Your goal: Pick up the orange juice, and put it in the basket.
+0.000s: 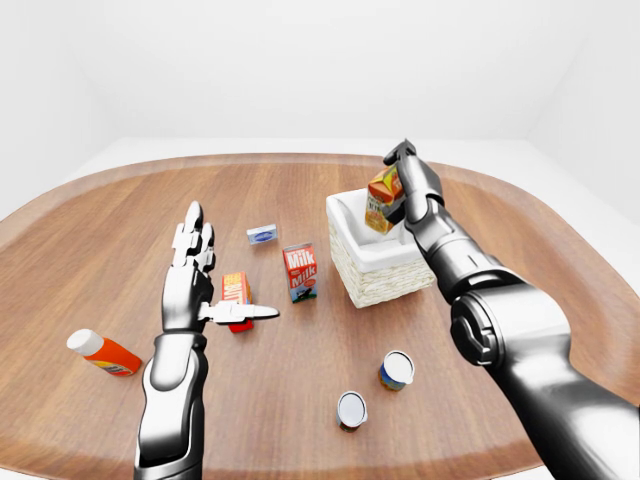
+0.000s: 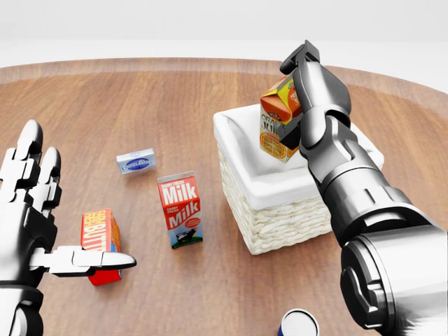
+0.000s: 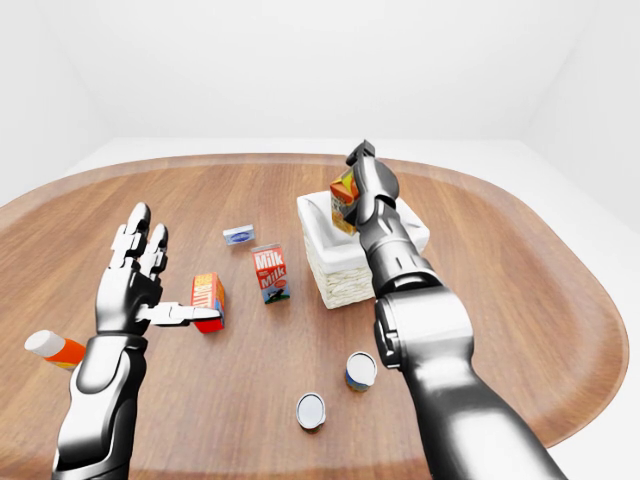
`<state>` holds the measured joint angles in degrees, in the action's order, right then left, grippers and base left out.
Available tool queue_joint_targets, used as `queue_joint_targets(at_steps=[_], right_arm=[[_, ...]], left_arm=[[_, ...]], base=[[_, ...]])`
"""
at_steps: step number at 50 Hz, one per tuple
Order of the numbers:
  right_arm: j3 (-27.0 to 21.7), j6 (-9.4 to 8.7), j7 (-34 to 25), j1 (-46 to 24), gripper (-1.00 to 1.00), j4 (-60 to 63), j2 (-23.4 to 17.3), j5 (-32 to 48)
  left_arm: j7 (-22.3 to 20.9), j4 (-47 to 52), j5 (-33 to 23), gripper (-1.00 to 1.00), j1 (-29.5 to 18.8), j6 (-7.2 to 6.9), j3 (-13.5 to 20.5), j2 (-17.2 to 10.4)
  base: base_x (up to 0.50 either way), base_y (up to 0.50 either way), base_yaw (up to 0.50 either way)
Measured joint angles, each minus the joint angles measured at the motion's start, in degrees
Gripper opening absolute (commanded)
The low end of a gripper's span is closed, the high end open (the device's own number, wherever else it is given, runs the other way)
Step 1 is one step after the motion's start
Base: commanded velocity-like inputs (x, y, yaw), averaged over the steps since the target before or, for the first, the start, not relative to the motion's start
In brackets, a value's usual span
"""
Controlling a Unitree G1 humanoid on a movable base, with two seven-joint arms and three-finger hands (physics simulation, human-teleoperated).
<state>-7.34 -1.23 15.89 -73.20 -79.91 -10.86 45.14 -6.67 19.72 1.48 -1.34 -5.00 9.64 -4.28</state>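
Head view, surroundings: red-and-white milk carton [image 2: 180, 210] is standing just left of the white-lined wicker basket [image 2: 280, 210]; an orange box [image 2: 101, 243] and small blue-white packet [image 2: 136, 161] are sitting nearer the wooden table's [image 2: 140, 105] left edge.
Writing: "Milk" is showing on the carton; "BUTT" is readable on the orange box and "JUI" on the juice.
Orange juice carton [image 2: 277, 120]: hanging tilted over the basket's opening.
Right hand [image 2: 302, 91]: clenching the juice.
Left hand [image 2: 35, 210]: hovering with fingers spread, grasping nothing.

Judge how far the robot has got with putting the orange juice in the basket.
Done: the pickup; the right hand is closed on the orange juice carton, lifted off the table. In hand: carrying it above the white-lined wicker basket. Left: lowering it inside and letting go. The left hand is open and idle.
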Motion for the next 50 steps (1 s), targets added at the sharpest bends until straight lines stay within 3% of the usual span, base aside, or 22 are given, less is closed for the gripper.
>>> queue_joint_targets(at_steps=[19,50], right_arm=[[-0.21,0.18,0.70,1.53,-1.00,-0.09,0.64,0.22],[-0.51,1.26,2.42,4.28,-1.00,-0.25,1.36,0.95]], left_arm=[[0.44,5.41,-0.35,1.00,1.82,0.00,-0.84,0.76],[0.26,5.91,-0.33,1.00,1.98,0.00,-0.65,0.90]], base=[[0.00,0.00,0.00],[0.00,0.00,0.00]])
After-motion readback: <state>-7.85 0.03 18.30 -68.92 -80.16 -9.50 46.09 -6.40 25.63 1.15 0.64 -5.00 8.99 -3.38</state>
